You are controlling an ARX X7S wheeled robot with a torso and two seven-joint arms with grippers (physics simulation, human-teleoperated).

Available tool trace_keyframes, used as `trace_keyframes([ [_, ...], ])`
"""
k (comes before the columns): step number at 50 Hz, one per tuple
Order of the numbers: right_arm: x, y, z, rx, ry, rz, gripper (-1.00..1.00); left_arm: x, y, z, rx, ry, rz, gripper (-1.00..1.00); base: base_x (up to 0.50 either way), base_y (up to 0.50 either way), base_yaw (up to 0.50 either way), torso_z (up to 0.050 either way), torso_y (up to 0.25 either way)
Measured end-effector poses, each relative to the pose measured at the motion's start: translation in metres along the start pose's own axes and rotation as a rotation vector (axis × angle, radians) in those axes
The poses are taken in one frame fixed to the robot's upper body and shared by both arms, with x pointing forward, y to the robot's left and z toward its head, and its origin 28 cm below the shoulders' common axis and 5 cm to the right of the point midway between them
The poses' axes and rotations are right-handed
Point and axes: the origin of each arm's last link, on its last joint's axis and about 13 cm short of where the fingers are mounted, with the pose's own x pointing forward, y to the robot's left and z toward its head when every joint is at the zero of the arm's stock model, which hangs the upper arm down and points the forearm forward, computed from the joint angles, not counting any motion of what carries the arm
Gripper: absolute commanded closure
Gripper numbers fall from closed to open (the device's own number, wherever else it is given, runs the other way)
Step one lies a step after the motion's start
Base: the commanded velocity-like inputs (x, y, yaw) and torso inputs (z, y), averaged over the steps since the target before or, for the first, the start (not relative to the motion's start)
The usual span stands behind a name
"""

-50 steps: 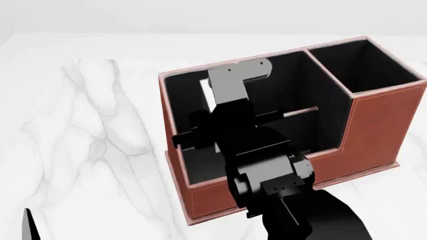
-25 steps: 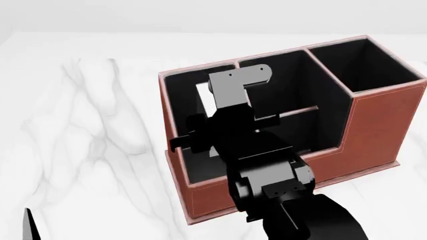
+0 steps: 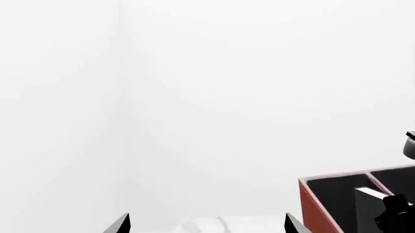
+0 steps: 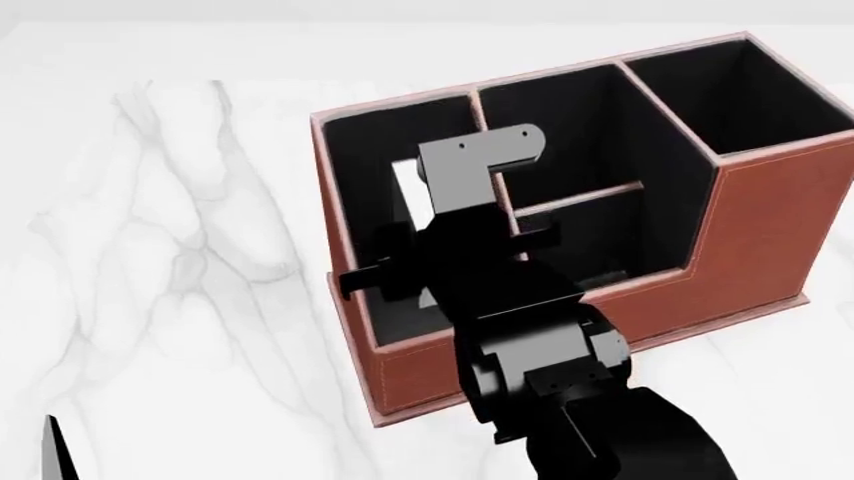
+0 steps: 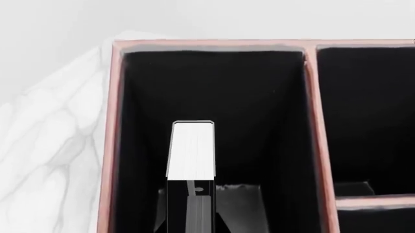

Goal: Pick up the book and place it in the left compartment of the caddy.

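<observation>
**Book held on edge inside the caddy's left slot**

Left wrist view: mostly blank white background. Two dark fingertip points of the left gripper (image 3: 206,224) poke in at the frame edge, set wide apart with nothing between them, so it's released and empty. A corner of the reddish-brown caddy (image 3: 312,204) shows off to one side, black lining inside, with a pale strip of the book (image 3: 371,194) visible in it and black arm parts just beside that.

Head view: caddy (image 4: 747,250) sits on a white marble table (image 4: 174,260), stepped front wall facing the robot. The right arm (image 4: 534,350) reaches from the near side over the low front wall into the left compartment (image 4: 354,190), its grey bracket above the slot. The book (image 4: 404,190) shows only as a white sliver just left of the bracket, upright inside that compartment. The right gripper itself is hidden under the arm here. A dark sliver of the left gripper (image 4: 56,450) shows at the near left corner, well apart from the caddy.

Right wrist view: looking straight into the left compartment (image 5: 259,121). The book (image 5: 192,149) stands on edge, white page edges facing the camera, thin black cover around them. The right gripper (image 5: 191,208) is clamped on its near end, fingers dark against the lining. Book sits nearer the compartment's left wall than the divider; can't tell if it touches the floor
</observation>
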Motion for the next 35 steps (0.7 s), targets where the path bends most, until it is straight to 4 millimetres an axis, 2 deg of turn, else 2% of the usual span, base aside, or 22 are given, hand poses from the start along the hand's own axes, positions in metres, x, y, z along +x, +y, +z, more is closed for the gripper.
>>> trace_keyframes([
  [19, 0.0013, -0.0002, 0.0027, -0.004, -0.06, 0.0, 1.0, -0.0005, -0.0001, -0.0011, -0.001, -0.003, 0.0, -1.0, 0.0, 0.0, 0.0, 0.0, 0.001],
  [29, 0.0025, 0.0011, 0.002, -0.005, -0.102, 0.012, 1.0, -0.0004, -0.0006, -0.0013, 0.011, -0.002, -0.001, -1.0, 0.0, 0.0, 0.0, 0.0, -0.137],
  [35, 0.0029, 0.0016, -0.0002, -0.009, -0.11, 0.016, 1.0, -0.0004, -0.0005, -0.0011, 0.008, -0.004, -0.001, -1.0, 0.0, 0.0, 0.0, 0.0, -0.037],
])
